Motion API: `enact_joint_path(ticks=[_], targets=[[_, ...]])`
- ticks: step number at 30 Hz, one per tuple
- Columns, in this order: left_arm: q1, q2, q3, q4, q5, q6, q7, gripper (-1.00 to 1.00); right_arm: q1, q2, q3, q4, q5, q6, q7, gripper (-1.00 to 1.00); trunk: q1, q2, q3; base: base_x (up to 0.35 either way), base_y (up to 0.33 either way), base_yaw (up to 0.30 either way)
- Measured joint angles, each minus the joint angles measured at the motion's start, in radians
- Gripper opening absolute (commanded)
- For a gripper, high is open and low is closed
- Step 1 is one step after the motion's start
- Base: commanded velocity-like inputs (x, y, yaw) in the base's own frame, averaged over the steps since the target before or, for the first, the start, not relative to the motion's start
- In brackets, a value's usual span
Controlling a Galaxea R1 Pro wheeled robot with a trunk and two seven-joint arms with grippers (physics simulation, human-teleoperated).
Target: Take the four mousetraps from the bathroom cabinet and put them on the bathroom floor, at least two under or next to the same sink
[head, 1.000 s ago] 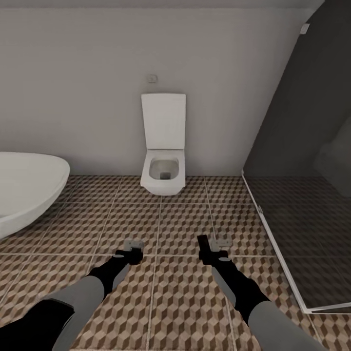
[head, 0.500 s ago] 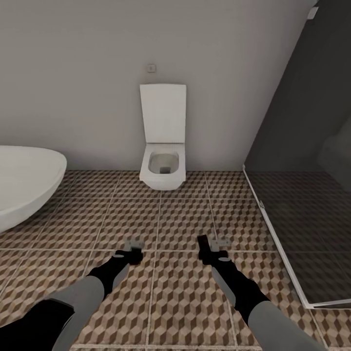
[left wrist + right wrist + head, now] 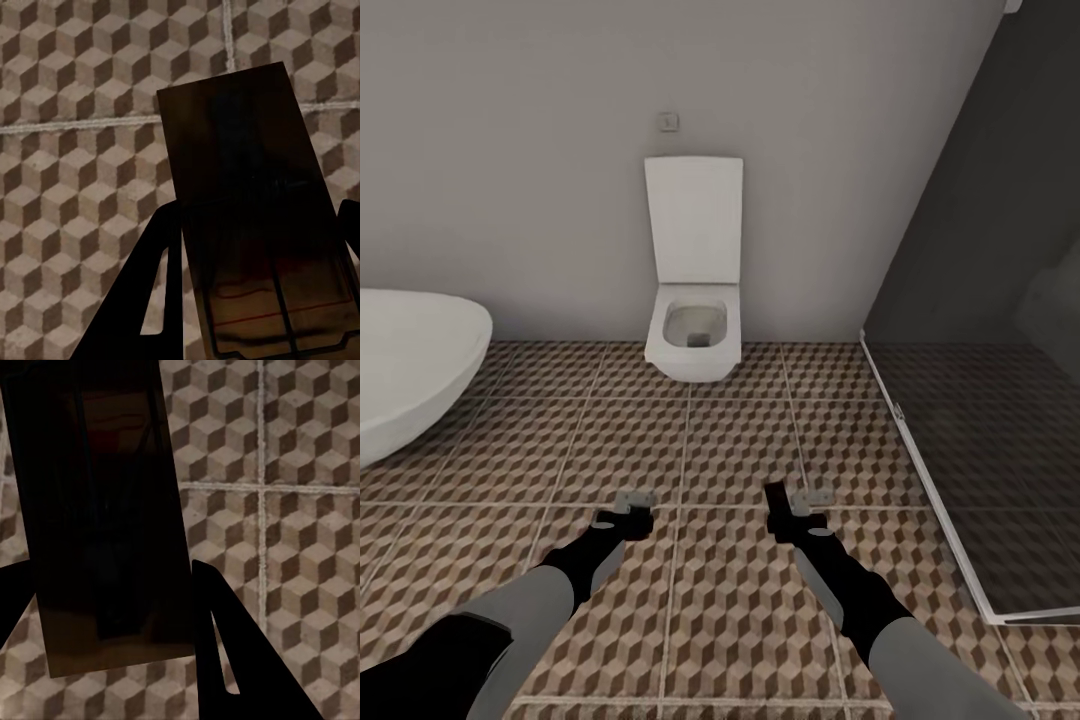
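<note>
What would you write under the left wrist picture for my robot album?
Left gripper holding a mousetrap above the cube-patterned bathroom floor.

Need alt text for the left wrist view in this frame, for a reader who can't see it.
A dark brown mousetrap, its wire parts facing the camera, is held between the black fingers of the left gripper above the cube-patterned bathroom floor. Pale grout lines cross the tiles behind it.
</note>
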Motion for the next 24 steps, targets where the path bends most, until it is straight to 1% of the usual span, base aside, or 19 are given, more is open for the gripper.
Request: enact_joint_path(ticks=[7,24], targets=[[0.001,0.000,0.000,0.000,0.000,-0.004,0.000,-1.00,0.000,0.000,0.000,0.000,0.000,0.000,0.000,-1.00,0.000,0.000,-0.011,0.000,0.000,0.000],[0.002,0.000,0.000,0.000,0.000,-0.004,0.000,-1.00,0.000,0.000,0.000,0.000,0.001,0.000,0.000,-1.00,0.065,-0.119,-0.092,0.000,0.000,0.000]])
